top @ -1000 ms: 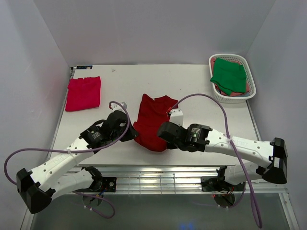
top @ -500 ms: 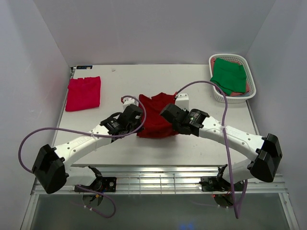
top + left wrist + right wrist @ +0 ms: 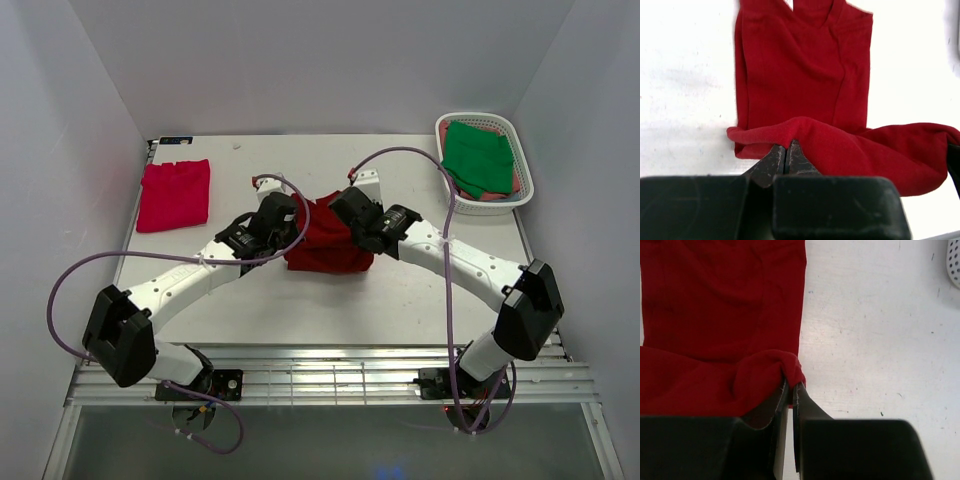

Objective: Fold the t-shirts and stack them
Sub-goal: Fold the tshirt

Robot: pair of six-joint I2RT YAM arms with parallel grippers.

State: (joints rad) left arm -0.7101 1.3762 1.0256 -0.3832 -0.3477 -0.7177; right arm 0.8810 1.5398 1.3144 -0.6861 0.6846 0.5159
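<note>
Dark red cloth t-shirt (image 3: 322, 248) sits doubled because I hold its hem over the chest. Left gripper (image 3: 787, 151) and right gripper (image 3: 791, 386) pinch its corners.

On the table (image 3: 400, 300), the middle t-shirt (image 3: 325, 245) lies between the two arms, its near part drawn up and over the part behind it. The left gripper (image 3: 786, 150) pinches that fold at its left end, the right gripper (image 3: 792, 387) at its right end. A second t-shirt (image 3: 174, 194) lies flat near the far-left corner, well apart from the middle one. A basket (image 3: 526, 177) stands at the far-right corner, with a third t-shirt (image 3: 480, 157) on top inside it.
</note>
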